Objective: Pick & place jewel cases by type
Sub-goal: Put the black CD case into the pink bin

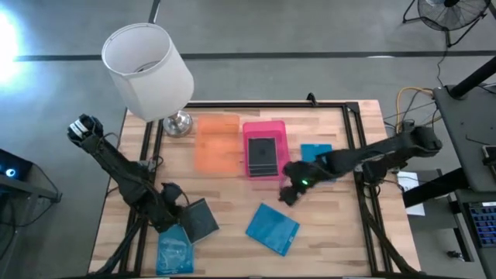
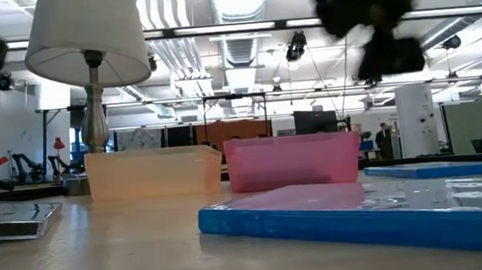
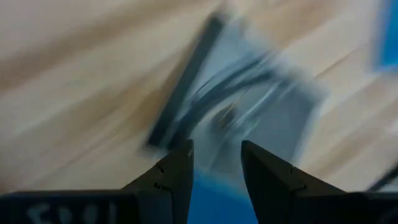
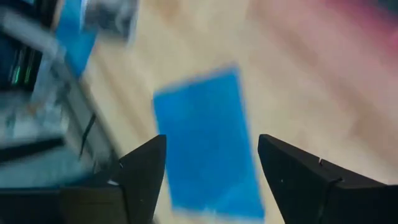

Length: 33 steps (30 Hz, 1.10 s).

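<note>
From above, the wooden bench (image 1: 325, 232) carries an orange tray (image 1: 217, 143) and a pink tray (image 1: 265, 149) at centre, a dark jewel case (image 1: 262, 155) lying inside the pink one. The right claw (image 1: 288, 194) hangs just below that tray. A blue case (image 1: 273, 229) lies lower centre, another (image 1: 316, 155) right of the pink tray. The left claw (image 1: 174, 221) sits lower left, by a grey case (image 1: 200, 220) and a blue case (image 1: 173, 252).

At bench height, a blue case (image 2: 367, 207) fills the lower right foreground.

Left wrist: the claw's fingers (image 3: 171, 180) stand released, blurred grey case (image 3: 249, 106) beyond.

Right wrist: fingers (image 4: 146, 168) spread wide over a blue case (image 4: 208, 143).
</note>
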Available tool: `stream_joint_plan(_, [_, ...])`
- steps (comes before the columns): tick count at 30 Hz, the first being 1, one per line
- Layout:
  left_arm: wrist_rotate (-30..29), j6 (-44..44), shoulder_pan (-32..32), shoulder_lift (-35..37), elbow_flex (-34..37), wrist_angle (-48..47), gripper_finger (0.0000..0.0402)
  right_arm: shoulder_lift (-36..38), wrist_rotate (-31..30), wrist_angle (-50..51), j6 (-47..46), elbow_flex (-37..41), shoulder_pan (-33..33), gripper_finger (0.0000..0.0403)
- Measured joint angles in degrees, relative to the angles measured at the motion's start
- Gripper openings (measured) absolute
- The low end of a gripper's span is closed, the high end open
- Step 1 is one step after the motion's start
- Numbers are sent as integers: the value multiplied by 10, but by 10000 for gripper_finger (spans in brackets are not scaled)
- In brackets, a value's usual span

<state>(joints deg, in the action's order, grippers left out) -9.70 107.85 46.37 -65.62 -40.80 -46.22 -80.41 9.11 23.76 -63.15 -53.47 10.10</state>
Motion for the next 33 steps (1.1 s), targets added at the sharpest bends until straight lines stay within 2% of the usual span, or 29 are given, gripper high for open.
stream_joint_plan(2, [63, -21, 1, -10, 5, 0, 117, -37, -9, -33, 6, -14, -10, 247])
stream_joint_plan(5, [136, -46, 3, -24, 9, 11, 117, -109, 12, -93, 11, -43, -12, 248])
stream_joint_plan(7, [147, -49, 5, -33, 9, 12, 117, -163, 32, -137, 12, -66, -11, 250])
stream_joint_plan(10, [117, -33, 5, -39, 11, 20, 117, -238, 50, -197, 15, -114, -17, 252])
stream_joint_plan(15, [0, 21, 13, -37, 35, 49, 117, -350, 76, -228, 13, -215, -18, 253])
stream_joint_plan(18, [-5, 71, 20, -31, 65, 91, 117, -391, 81, -226, 7, -264, -18, 251])
stream_joint_plan(22, [-50, 151, 56, -21, 99, 149, 117, -428, 91, -226, -7, -299, -20, 249])
stream_joint_plan(27, [-110, 223, 99, -1, 102, 144, 117, -442, 103, -226, -24, -305, -18, 249])
stream_joint_plan(30, [-135, 230, 105, 10, 80, 109, 117, -442, 104, -226, -25, -302, -19, 249])
stream_joint_plan(33, [-140, 232, 105, 15, 52, 36, 117, -442, 104, -234, -16, -306, -19, 249])
